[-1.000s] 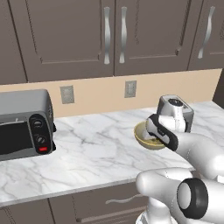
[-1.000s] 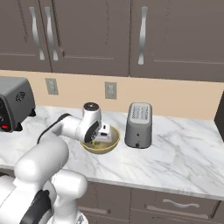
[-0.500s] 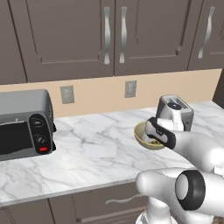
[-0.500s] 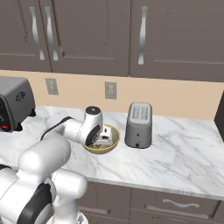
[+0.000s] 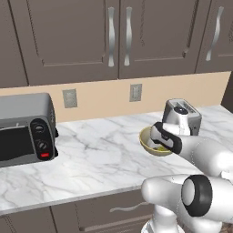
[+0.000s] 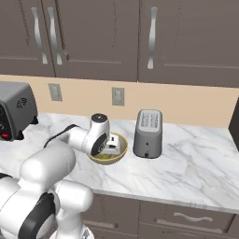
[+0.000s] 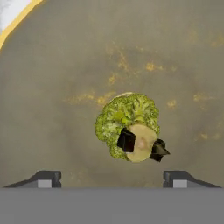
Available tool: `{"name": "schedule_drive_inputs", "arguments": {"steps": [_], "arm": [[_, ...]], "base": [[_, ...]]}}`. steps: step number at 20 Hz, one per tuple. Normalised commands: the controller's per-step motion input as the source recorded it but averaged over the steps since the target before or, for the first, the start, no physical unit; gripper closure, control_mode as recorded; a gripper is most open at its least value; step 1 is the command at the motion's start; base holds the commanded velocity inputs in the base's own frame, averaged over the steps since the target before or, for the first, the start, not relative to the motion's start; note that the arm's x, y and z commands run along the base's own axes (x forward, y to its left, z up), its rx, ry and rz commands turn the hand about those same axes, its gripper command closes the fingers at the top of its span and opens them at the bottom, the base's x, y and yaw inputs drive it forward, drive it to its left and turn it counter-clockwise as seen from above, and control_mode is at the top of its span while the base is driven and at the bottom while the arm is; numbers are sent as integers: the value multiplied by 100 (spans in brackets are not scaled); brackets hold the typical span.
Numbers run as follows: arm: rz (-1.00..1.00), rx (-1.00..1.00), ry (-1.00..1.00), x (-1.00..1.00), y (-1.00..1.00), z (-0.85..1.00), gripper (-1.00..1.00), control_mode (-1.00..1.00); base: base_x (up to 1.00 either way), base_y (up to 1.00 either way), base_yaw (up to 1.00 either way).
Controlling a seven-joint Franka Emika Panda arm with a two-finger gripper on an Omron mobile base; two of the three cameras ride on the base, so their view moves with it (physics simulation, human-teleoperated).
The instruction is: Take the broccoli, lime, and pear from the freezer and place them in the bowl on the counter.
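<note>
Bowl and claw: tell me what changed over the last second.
The claw has opened and let go of the broccoli, which now lies loose on the floor of the bowl, with the fingertips spread wide to either side. The hand has sunk a little lower over the bowl. The bowl, the toaster, the toaster oven and the base stayed put.

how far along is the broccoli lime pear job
Done: the broccoli lies in the bowl on the counter. In hand: nothing; the gripper hangs over the bowl with its fingers spread wide apart, clear of the broccoli. Left: no lime or pear can be seen in the bowl, so those two look still to be fetched.
</note>
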Motion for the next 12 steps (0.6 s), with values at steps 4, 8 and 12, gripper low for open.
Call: {"name": "schedule_drive_inputs", "arguments": {"steps": [4,8,12], "arm": [[0,0,-4,3,0,26,-100,-100],[0,0,-7,-19,0,57,-100,-100],[0,0,-5,-68,0,53,-100,-100]], "base": [[0,0,0],[0,0,0],[0,0,0]]}}
